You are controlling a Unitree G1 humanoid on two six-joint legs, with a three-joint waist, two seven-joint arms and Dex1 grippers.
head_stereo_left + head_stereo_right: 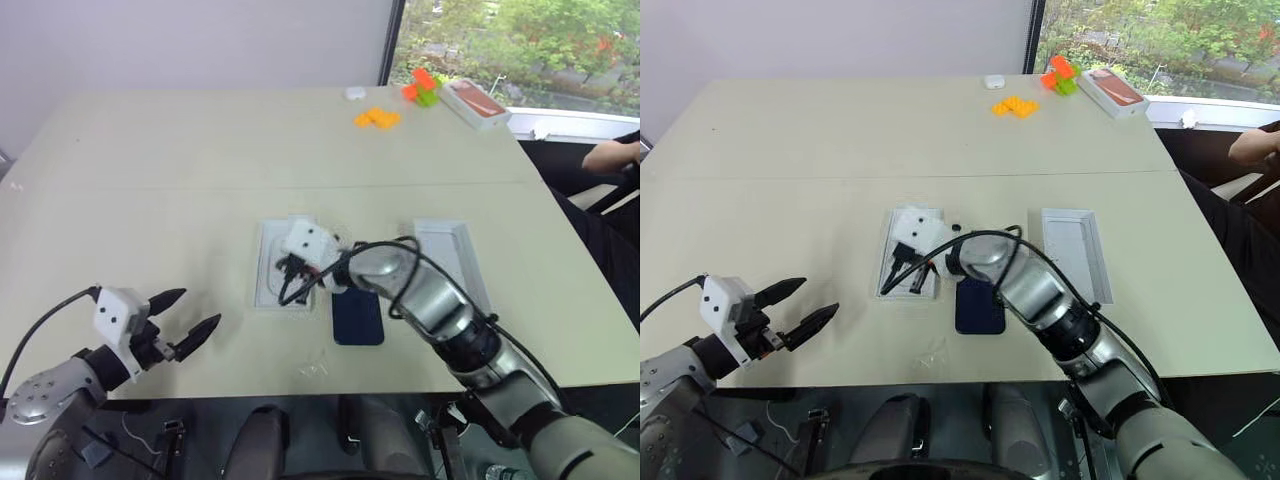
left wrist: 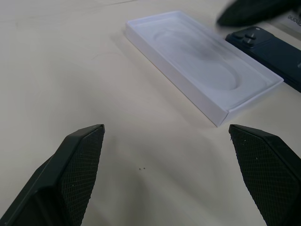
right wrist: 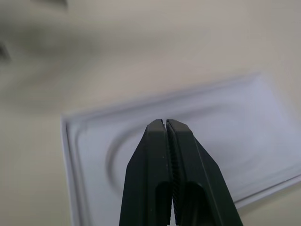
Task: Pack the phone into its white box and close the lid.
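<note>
The white box (image 1: pixel 268 262) lies open near the middle of the table, and its inside shows an oval recess (image 2: pixel 197 56). Close beside it on its right lies the phone (image 1: pixel 358 316), dark navy and flat on the table with its camera bump up (image 2: pixel 249 36). Further right the pale grey lid (image 1: pixel 450 256) rests with its hollow side up. My right gripper (image 3: pixel 164 123) hovers shut over the white box, with nothing between its fingers. Well to the box's left, my left gripper (image 1: pixel 198 310) stands wide open and empty near the table's front edge.
An orange-topped box (image 1: pixel 477 100), orange and green bricks (image 1: pixel 377 118) and a small white object (image 1: pixel 354 93) sit at the far edge. A scrap of clear film (image 1: pixel 313 368) lies near the front edge. A person's arm (image 1: pixel 610 155) shows at the right.
</note>
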